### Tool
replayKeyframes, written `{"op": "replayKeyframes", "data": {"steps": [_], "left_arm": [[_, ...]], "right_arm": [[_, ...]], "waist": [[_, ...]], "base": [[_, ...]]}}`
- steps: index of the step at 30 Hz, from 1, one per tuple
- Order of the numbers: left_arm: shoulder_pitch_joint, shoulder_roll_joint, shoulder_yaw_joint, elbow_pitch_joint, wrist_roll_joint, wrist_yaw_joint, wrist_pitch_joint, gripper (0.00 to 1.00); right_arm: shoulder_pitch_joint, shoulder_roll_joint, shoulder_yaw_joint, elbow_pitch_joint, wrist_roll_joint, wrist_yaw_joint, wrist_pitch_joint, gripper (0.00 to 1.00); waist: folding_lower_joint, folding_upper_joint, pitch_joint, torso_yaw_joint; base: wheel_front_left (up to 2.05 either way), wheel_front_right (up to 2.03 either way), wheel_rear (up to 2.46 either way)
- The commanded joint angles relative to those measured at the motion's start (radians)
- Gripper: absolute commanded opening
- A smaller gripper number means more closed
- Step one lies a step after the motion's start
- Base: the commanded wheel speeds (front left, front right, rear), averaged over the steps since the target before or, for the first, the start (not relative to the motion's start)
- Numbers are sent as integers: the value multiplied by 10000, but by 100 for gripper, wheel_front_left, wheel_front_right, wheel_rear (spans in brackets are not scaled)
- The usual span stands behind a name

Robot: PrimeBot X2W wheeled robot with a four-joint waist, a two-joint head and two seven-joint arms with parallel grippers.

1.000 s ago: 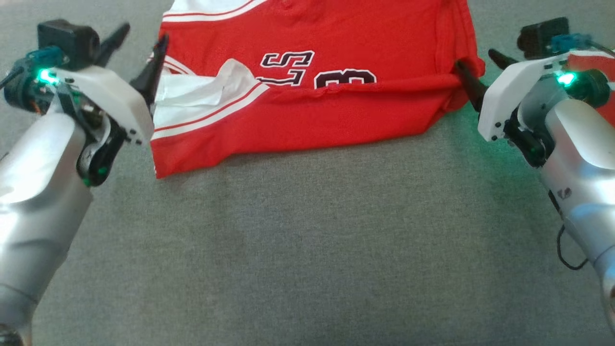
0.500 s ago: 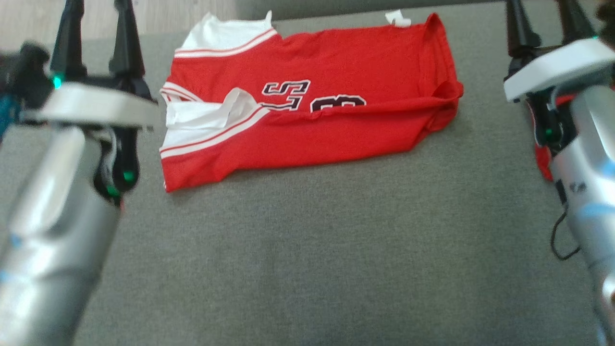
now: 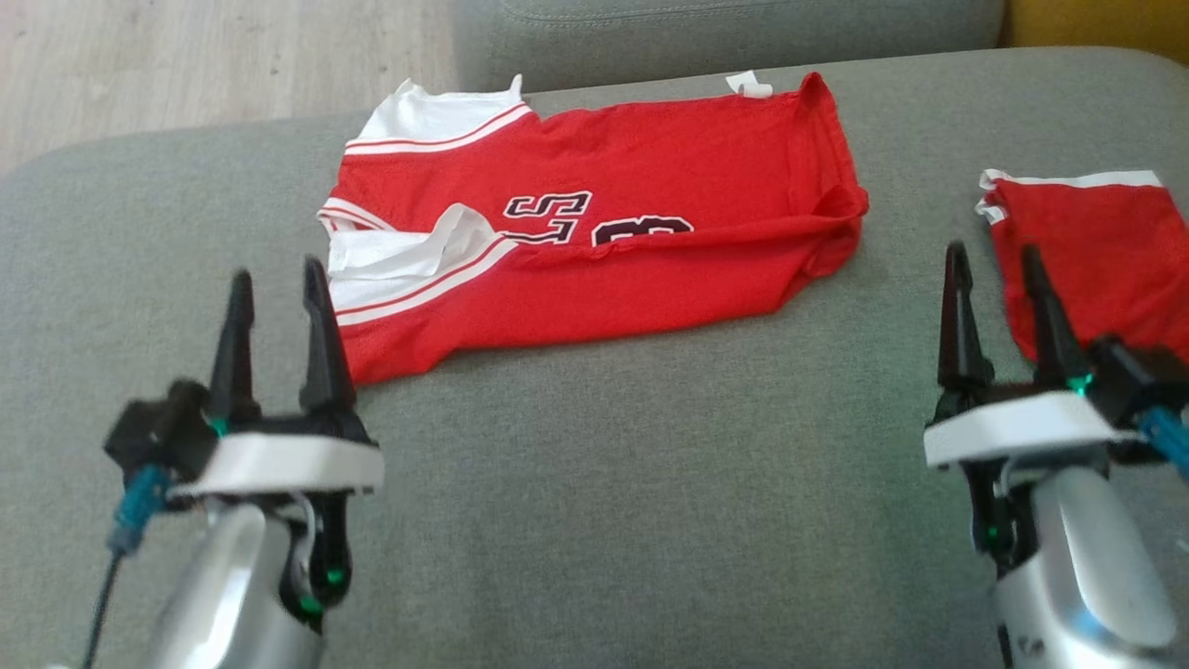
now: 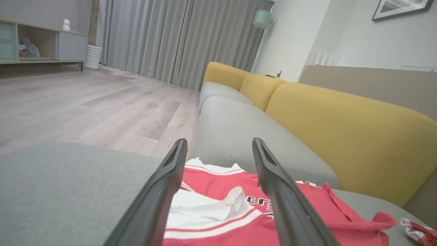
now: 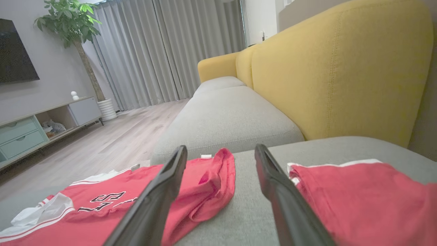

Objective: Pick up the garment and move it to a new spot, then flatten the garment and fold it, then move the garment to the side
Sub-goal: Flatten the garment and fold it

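grey fabric sofa cushion (image 3: 594, 520) carries everything, with pale wooden floor (image 3: 186, 65) past its far left corner and a yellow padded backrest (image 5: 341, 68) rising on its right side; the red and white jersey (image 3: 650, 223) with black lettering lies by the far edge of the cushion, a little left of the middle; its near part is doubled over, so a crease runs across the lettering and a white panel is turned up at the left end.

1 second ago the left gripper (image 3: 278, 271) and the right gripper (image 3: 992, 249) stood at the 2 ends of that crease, fingers against the cloth; now both have drawn back toward the near edge; the right one is well apart from the jersey, the left one just beside its near left corner; the head camera has lifted as well, so the jersey's apparent shift belongs to the view, not the cloth; each gripper's 2 fingers stand spread wide with nothing between them.

my reading is that a fold has been laid and let go; the jersey is still long from left to right, so another fold may be due before the move to the side; a second red garment with white trim (image 3: 1087, 251) lies by the right edge, near the right gripper; the loose white panel and the bunched right end look likely to spring open when lifted.
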Motion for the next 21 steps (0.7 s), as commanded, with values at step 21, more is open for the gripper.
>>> {"op": "replayKeyframes", "data": {"steps": [21], "left_arm": [[-1918,126,589,3887,661,-18,1628,100]], "right_arm": [[-172,90,1097,-1024,815,-7,-62,100]], "waist": [[2,0,1274,-828]], "base": [[0,0,0]]}}
